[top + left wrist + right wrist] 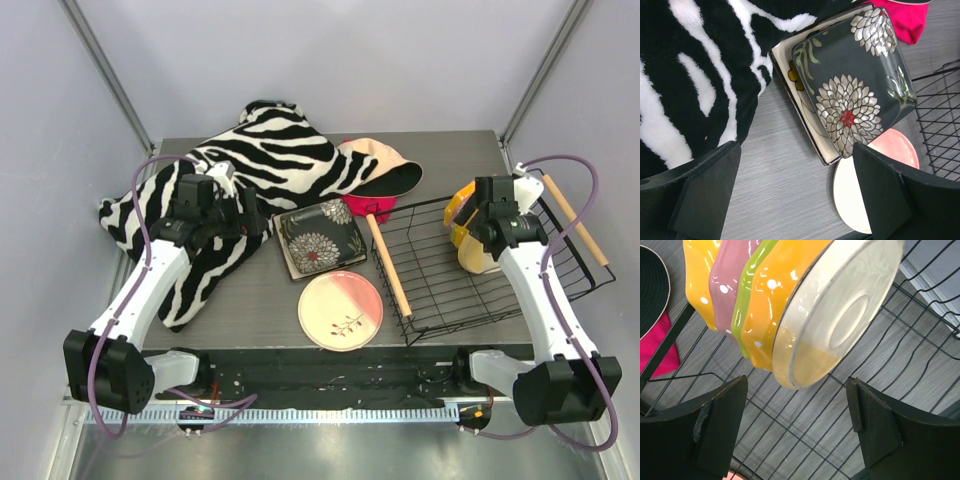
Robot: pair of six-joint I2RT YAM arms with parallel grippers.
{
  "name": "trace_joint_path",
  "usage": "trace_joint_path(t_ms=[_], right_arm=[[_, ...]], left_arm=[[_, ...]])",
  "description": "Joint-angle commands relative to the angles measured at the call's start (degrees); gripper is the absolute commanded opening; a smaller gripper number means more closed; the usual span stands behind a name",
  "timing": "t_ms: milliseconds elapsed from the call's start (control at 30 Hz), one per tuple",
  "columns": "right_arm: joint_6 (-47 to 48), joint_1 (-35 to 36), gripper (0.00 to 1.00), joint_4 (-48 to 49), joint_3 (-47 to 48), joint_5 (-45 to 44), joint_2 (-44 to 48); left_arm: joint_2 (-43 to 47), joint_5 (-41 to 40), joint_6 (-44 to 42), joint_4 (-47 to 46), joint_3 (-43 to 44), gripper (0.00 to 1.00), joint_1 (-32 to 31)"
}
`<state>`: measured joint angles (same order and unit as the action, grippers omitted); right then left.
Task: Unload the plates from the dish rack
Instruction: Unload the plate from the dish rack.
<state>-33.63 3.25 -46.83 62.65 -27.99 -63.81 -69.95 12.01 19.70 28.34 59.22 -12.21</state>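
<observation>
Grey table [250,295]; left gripper [795,197], right gripper [797,427] both wide, plates [770,305] apparently leaning in dish rack [388,265].

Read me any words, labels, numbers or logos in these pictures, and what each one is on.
None can be read. The dark flowered plate, the round pink-cream plate, the dotted plates in the dish rack, the zebra cloth and the hat carry no lettering, only patterns or plain colour.
</observation>
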Motion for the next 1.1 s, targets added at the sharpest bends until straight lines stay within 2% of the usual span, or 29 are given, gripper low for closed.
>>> trace_joint_path(t_ms=[0, 233, 600, 800, 1067], right_arm=[[-2.5, 0.0, 0.87, 4.9, -1.0, -0.8, -2.2], [-2.7, 0.0, 0.86, 6.3, -2.9, -2.2, -5.0], [-2.0, -0.1, 0.87, 5.0, -7.0, -12.8, -1.7], [-1.9, -0.1, 0.87, 5.2, -7.2, -13.1, -2.5], [-3.5, 0.0, 0.87, 1.3, -7.1, -15.1, 2.5]], left_arm=[[2.4, -0.6, -2.7, 1.3, -0.1, 1.00, 0.3], [2.5, -0.2, -2.8, 1.5, -0.2, 1.00, 0.3], [2.7, 0.0, -2.8, 1.5, -0.2, 1.00, 0.3], [3.2, 0.0, -2.9, 1.5, -0.6, 1.00, 0.3], [3.6, 0.6, -2.8, 1.5, -0.8, 1.00, 0.3]])
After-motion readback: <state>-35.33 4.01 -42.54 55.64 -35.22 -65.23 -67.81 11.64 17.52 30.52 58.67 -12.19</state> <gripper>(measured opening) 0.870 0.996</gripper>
